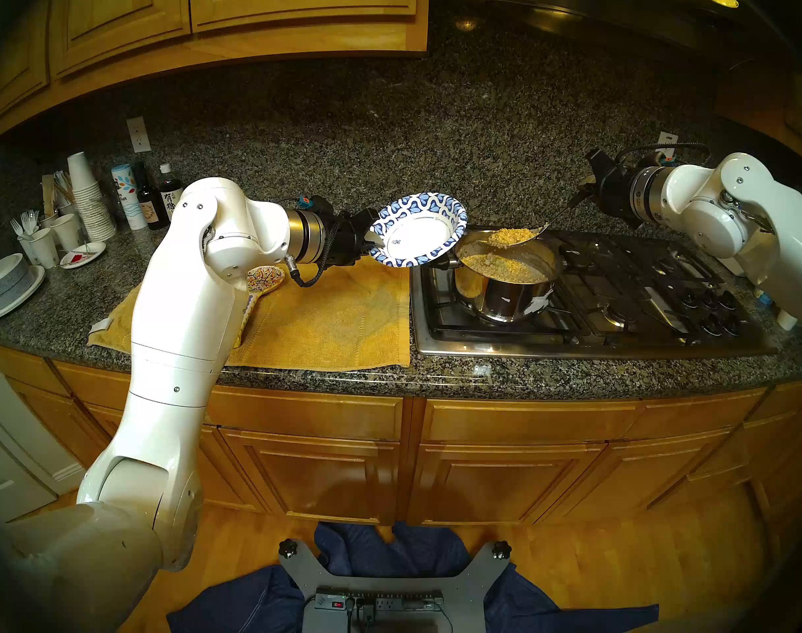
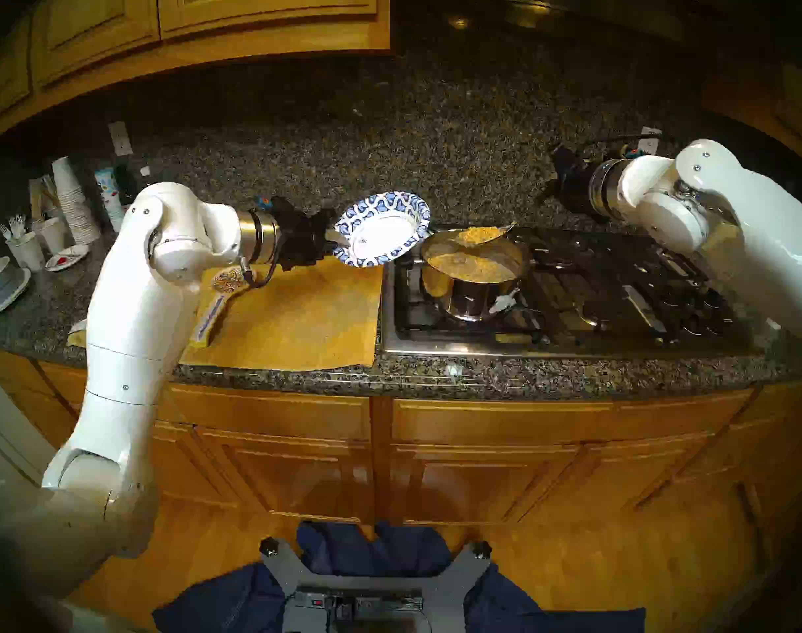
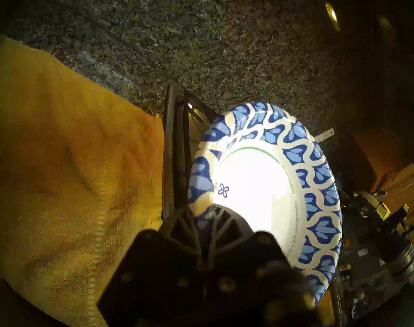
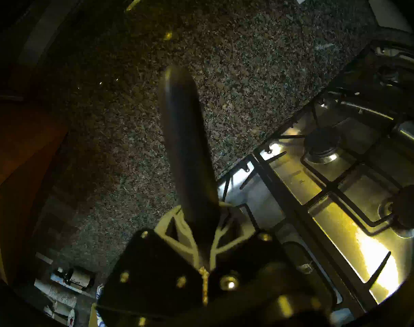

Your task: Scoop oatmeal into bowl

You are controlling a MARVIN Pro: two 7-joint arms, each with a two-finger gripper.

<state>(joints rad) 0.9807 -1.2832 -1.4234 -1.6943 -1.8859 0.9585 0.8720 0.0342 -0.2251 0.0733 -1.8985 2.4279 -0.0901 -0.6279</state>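
Above pot (image 1: 504, 289), oatmeal (image 1: 508, 237) on spoon (image 1: 522, 235)

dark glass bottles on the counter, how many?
2: both at the counter's back left, side by side between the white carton and the arm: one, the other. More may hide behind the cups.

The yellow towel (image 1: 335, 317) lay flat on the surface (image 1: 298, 129) with open room above its middle and right side. A painted spoon rest (image 1: 264, 280) and the left arm (image 1: 184, 298) blocked its left end. Cups (image 1: 88, 198), bottles (image 1: 159, 202) and stacked bowls (image 1: 6, 280) crowded the far left. On the stove (image 1: 618, 298), the pot (image 1: 504, 289) filled the near left burner. The full spoon (image 1: 511, 238) hung over the pot and the tilted bowl just left of it, with little room between them. The right burners stood open.
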